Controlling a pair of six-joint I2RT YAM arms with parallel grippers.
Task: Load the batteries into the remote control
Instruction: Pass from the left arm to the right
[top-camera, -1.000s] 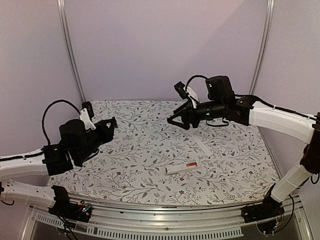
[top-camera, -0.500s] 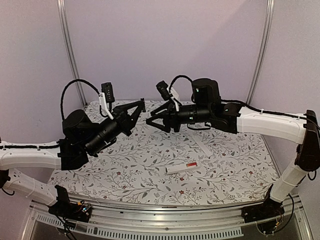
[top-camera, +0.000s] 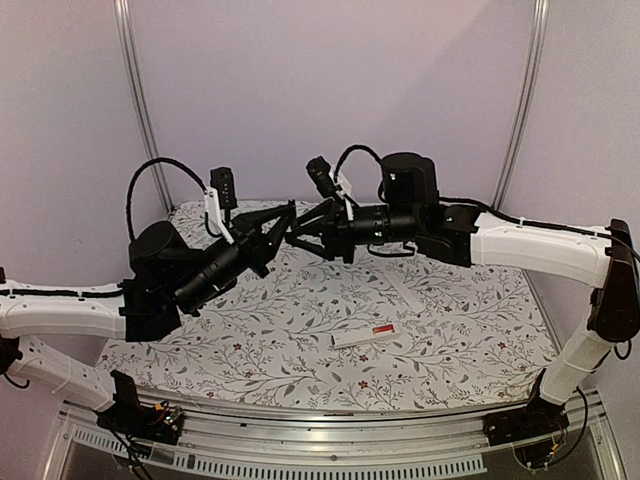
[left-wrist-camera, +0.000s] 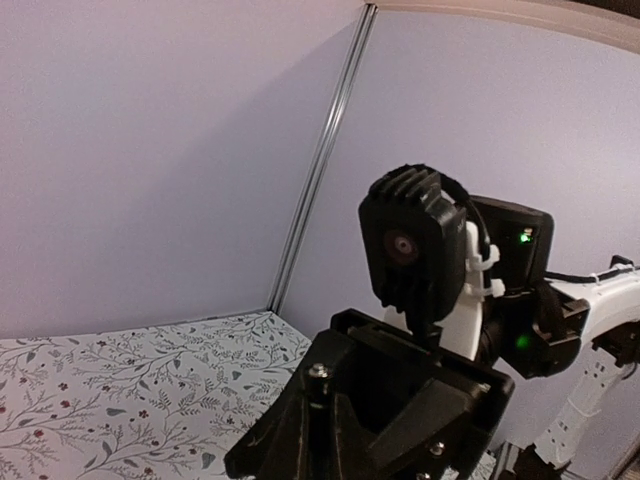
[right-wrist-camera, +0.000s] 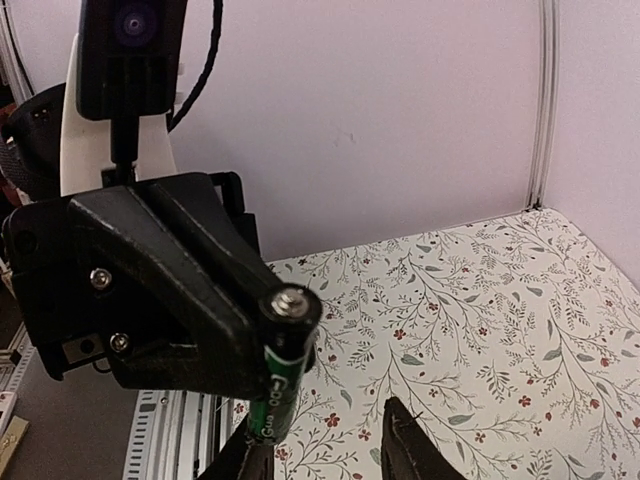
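Note:
Both grippers meet in mid-air above the table's back middle. My left gripper (top-camera: 289, 221) is shut on the black battery (right-wrist-camera: 278, 372), which has a green label and shows its metal tip to the right wrist camera; it also shows in the left wrist view (left-wrist-camera: 318, 395). My right gripper (top-camera: 297, 238) is open, with its fingers (right-wrist-camera: 405, 450) apart on either side of the battery's lower end. The white remote control (top-camera: 358, 338) lies flat on the table at front centre-right. The red-orange battery (top-camera: 382, 329) sits at its right end.
A thin loose white cover strip (top-camera: 408, 293) lies on the floral table cover (top-camera: 300, 330) behind the remote. Purple walls and metal corner posts (top-camera: 140, 110) enclose the table. The right wrist camera (left-wrist-camera: 405, 245) shows in the left wrist view.
The left arm rose and moved right in mid-air. The right gripper moved left to meet it. Their fingertips, apart before, now overlap around the black battery.

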